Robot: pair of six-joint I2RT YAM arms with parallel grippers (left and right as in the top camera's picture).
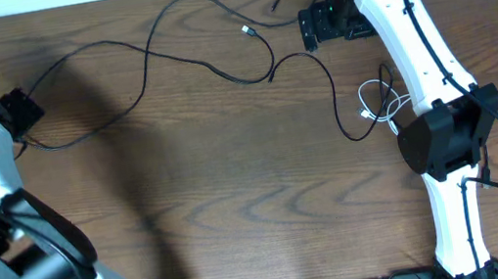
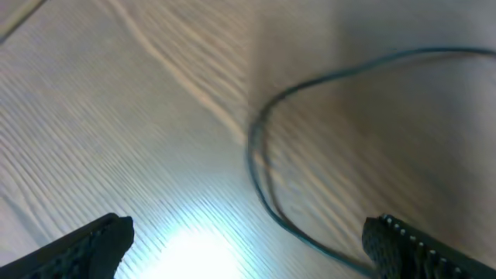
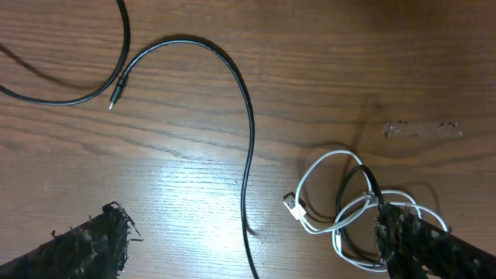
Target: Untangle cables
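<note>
Tabletop (image 1: 240, 210) holds cables (image 1: 219, 72) near far edge; left end effector (image 2: 248, 229), right end effector (image 3: 252, 219) spread.

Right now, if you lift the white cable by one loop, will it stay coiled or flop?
Probably floppy: the white cable lies in loose, uneven loops, so it would likely sag and uncoil. It looks thin, so probably light. A black cable runs among its loops and may be dragged along.

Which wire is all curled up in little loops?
The white cable: it is bunched into small overlapping loops. The black cables are different, lying in long, open curves across the table.
</note>
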